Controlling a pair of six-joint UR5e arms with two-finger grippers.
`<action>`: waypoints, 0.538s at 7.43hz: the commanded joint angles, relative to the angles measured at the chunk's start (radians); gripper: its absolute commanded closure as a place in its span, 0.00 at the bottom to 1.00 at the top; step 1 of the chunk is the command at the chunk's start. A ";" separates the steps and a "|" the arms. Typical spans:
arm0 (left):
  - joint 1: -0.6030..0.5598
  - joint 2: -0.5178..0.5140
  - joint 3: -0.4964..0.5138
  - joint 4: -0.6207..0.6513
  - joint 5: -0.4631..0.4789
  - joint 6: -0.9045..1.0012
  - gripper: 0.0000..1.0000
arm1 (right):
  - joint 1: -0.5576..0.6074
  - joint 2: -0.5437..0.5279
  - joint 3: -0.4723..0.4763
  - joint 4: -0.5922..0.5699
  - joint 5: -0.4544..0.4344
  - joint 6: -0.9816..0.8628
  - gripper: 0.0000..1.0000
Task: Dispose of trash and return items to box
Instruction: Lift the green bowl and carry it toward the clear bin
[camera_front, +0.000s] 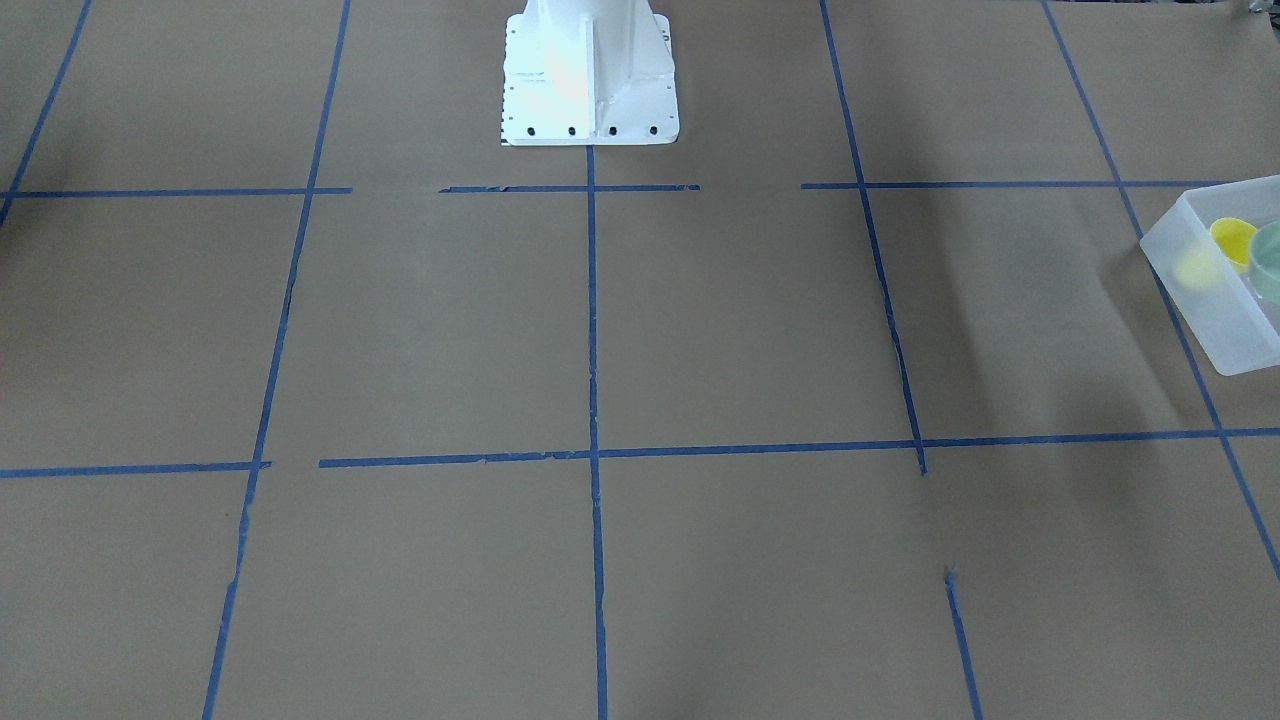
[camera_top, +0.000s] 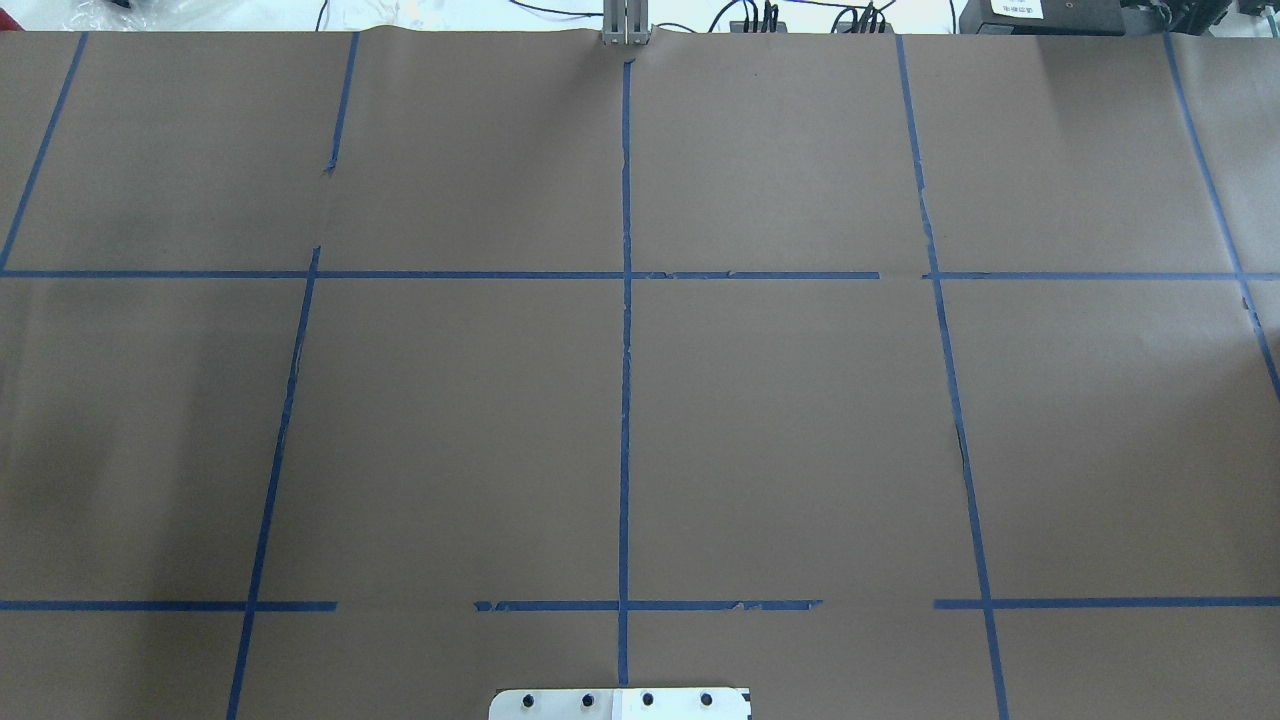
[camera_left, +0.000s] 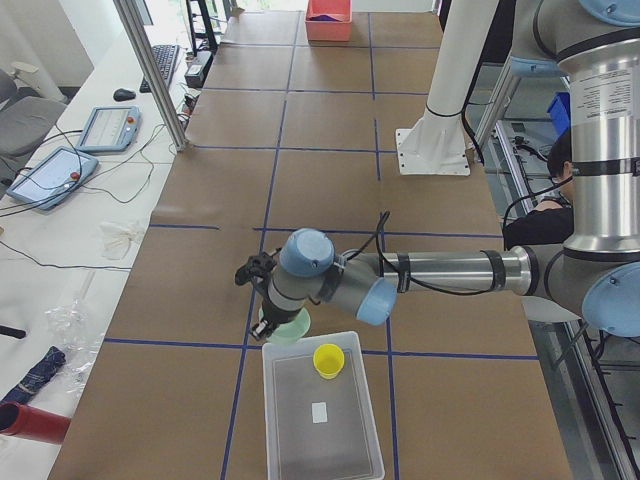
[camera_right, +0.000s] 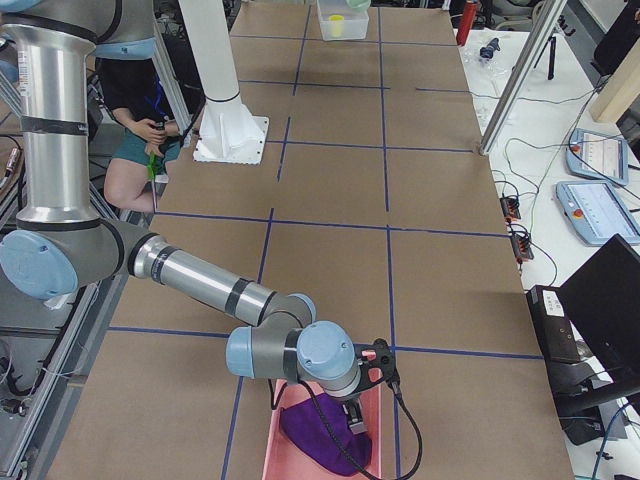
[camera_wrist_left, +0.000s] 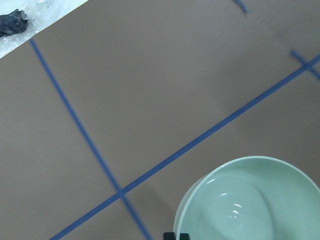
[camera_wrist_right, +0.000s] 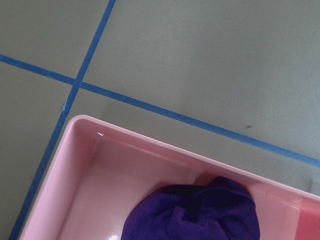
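Mint-green bowl (camera_wrist_left: 250, 200): hangs mouth-up under the left gripper (camera_left: 268, 324), over the box's end wall nearest the table's middle, partly past that wall. It is off the paper.

Left wrist view: only two dark finger tips (camera_wrist_left: 170, 236) show at the bottom edge, right at the bowl's rim. The claw reads as pinched narrow on that rim, with the bowl its only load. Bowl interior is bare and glossy.

Yellow cup (camera_left: 328, 360): inside the box, mouth up, at the same end as the bowl and just beside it, on the robot's side. No claw is on it.

Box (camera_left: 340, 445): frosted white, on the table at the end on the robot's left. It is turned slightly off the tape lines. A small pale label shows on its floor.

Right gripper (camera_right: 352, 415): at the opposite end of the table from the box, low over a pink bin (camera_wrist_right: 150, 145). A purple cloth (camera_wrist_right: 200, 215) lies bunched in that bin. Fingers do not show in the right wrist view, so I cannot tell whether this wide-open claw touches the cloth.

Table (camera_top: 450, 420): brown paper, gridded with blue tape (camera_top: 625, 400). White robot base (camera_front: 590, 80) stands midway between box and pink bin. A seated person (camera_right: 140, 120) is behind the base.
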 joint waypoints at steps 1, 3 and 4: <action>-0.082 0.026 0.129 -0.012 -0.002 0.201 1.00 | -0.009 0.000 0.002 0.008 0.007 -0.001 0.00; -0.082 0.078 0.239 -0.240 0.002 0.146 1.00 | -0.010 0.000 -0.001 0.028 0.007 0.002 0.00; -0.077 0.087 0.317 -0.398 0.008 0.059 1.00 | -0.010 0.000 0.000 0.028 0.007 0.001 0.00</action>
